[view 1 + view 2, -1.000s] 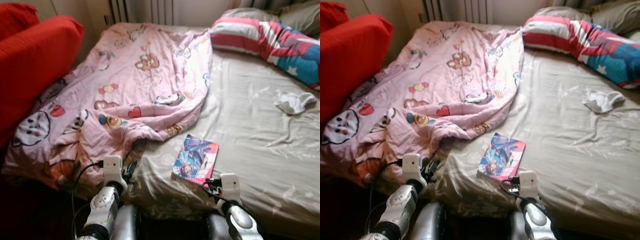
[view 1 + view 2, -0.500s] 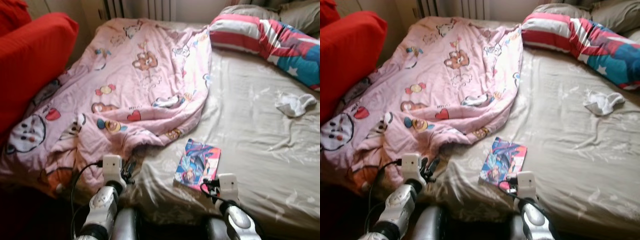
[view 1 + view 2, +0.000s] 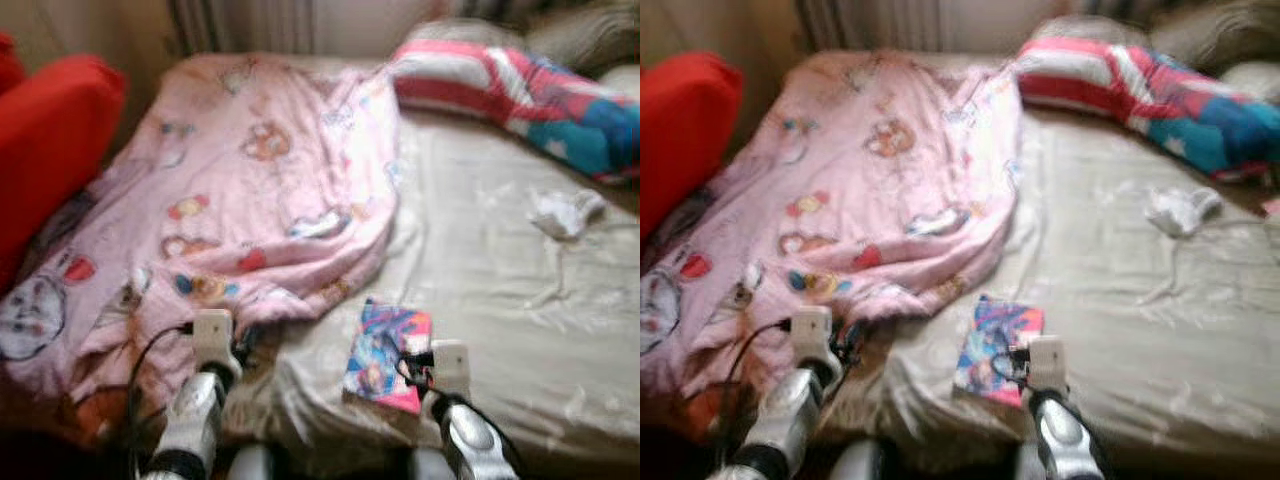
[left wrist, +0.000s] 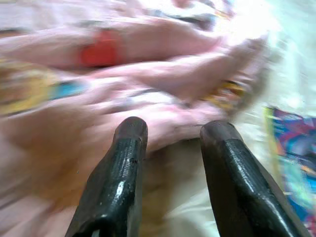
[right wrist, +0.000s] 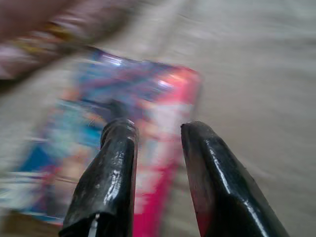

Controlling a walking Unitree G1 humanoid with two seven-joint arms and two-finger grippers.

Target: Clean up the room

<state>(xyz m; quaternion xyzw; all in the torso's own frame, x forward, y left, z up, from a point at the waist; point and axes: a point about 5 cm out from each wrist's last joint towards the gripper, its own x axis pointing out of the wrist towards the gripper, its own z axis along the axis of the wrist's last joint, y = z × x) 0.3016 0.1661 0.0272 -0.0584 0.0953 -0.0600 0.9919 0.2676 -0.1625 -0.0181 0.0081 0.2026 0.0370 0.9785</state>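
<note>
Pink cartoon-print blanket (image 3: 250, 190), beige sheet (image 3: 500, 280)

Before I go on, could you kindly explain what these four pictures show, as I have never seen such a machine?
It is a walking robot with two silver arms, each ending in two black fingers. Two pictures come from cameras on its head, looking down at a bed; two come from cameras on its wrists. On the bed lie a pink blanket, a book, a striped pillow and a white cloth. The left gripper points at the blanket's edge; the right gripper hangs over the book. Both are open and hold nothing. The pictures are blurred.
</note>
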